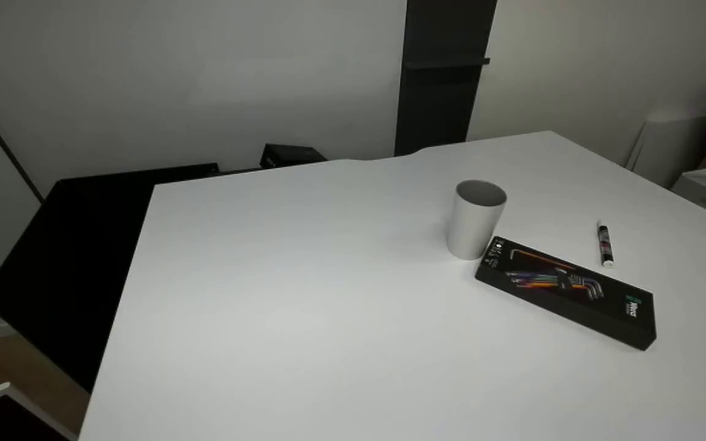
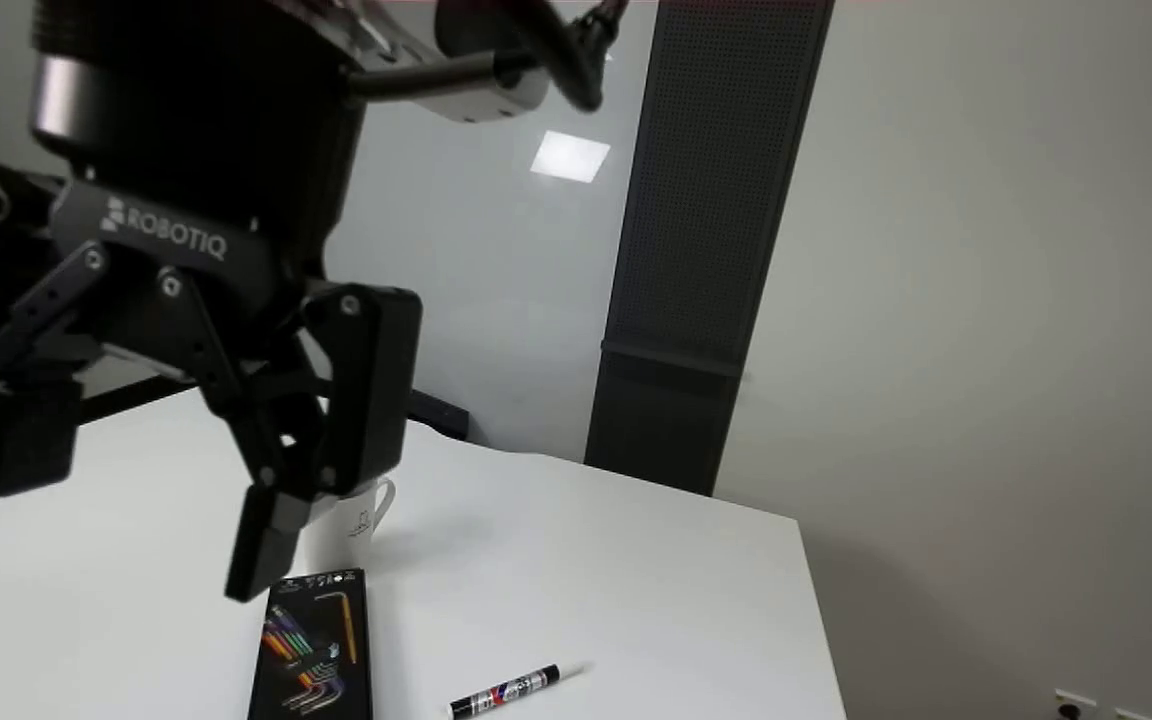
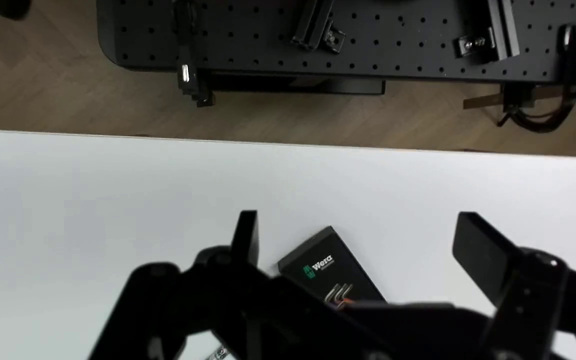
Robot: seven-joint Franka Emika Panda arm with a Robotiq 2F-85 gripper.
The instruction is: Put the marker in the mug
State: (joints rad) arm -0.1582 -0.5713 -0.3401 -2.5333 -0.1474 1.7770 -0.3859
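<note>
The marker (image 1: 605,246) is black and white with a printed label. It lies on the white table beside the black box, and also shows in an exterior view (image 2: 504,692). In the wrist view only a bit of the marker (image 3: 219,353) shows at the bottom edge. The white mug (image 1: 474,226) stands upright at one end of the box. Its handle shows in an exterior view, where the gripper partly hides the mug (image 2: 339,535). The mug is hidden in the wrist view. My gripper (image 2: 148,492) is open and empty, high above the table; its fingers (image 3: 363,240) stand wide apart.
A flat black Wera box (image 1: 564,291) lies between the marker and the mug side; it also shows in the wrist view (image 3: 330,265). The white table (image 1: 279,294) ends near a black perforated panel (image 3: 268,45). A wall stands behind the table.
</note>
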